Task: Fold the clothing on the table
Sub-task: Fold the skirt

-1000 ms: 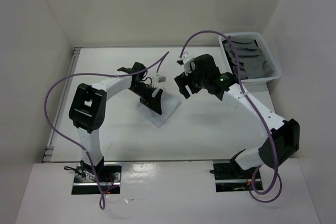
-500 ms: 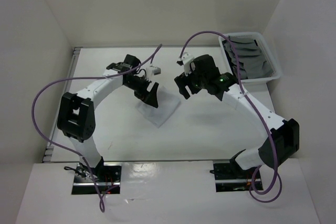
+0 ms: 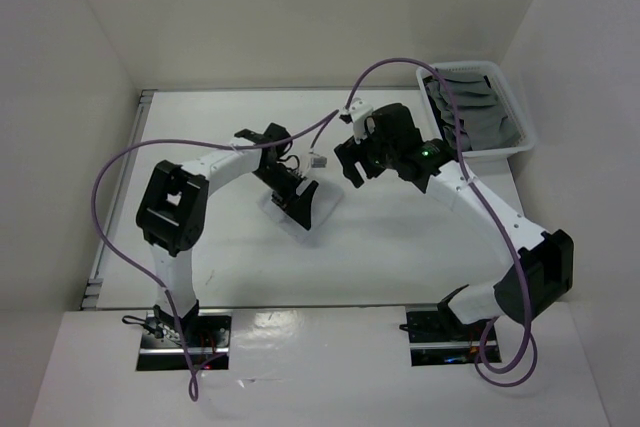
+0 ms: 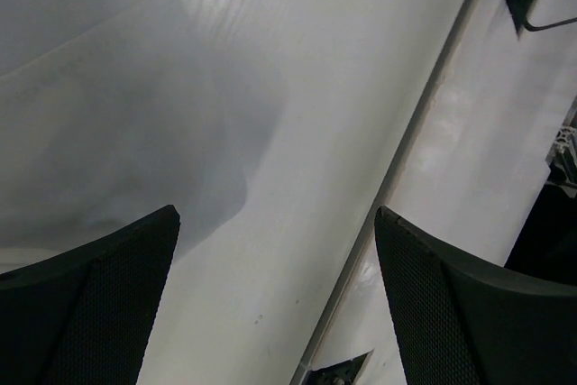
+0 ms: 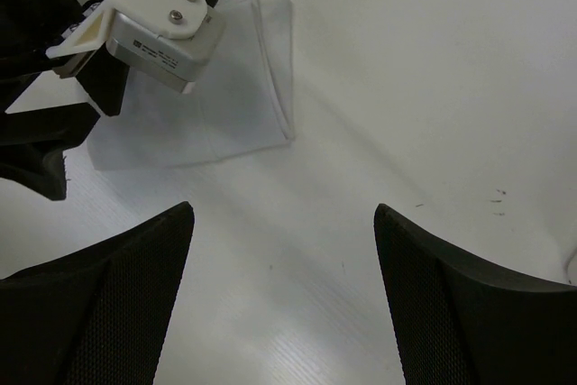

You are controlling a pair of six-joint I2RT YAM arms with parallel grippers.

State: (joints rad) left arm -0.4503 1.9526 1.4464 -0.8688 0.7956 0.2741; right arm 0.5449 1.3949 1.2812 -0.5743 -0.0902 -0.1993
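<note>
A small white folded piece of clothing (image 3: 325, 203) lies on the white table (image 3: 400, 247), left of centre. My left gripper (image 3: 297, 199) hangs over the clothing's left part, open, with nothing between its fingers. In the left wrist view the left gripper (image 4: 275, 295) shows bare tabletop between its fingers and the clothing (image 4: 108, 132) at the upper left. My right gripper (image 3: 348, 165) hovers just right of the clothing, open and empty. The right wrist view shows the clothing (image 5: 230, 105) ahead of the right gripper (image 5: 284, 286), partly hidden by the left wrist's camera housing (image 5: 162, 20).
A white bin (image 3: 520, 112) holding grey folded garments (image 3: 475, 112) stands at the back right of the table. A metal rail (image 3: 120, 197) runs along the table's left edge. White walls enclose the table at the back and sides. The table's edge (image 4: 406, 160) crosses the left wrist view.
The left arm swung up and to the left, then came back down over the clothing, ending slightly further right. The right arm and the clothing have stayed put.
</note>
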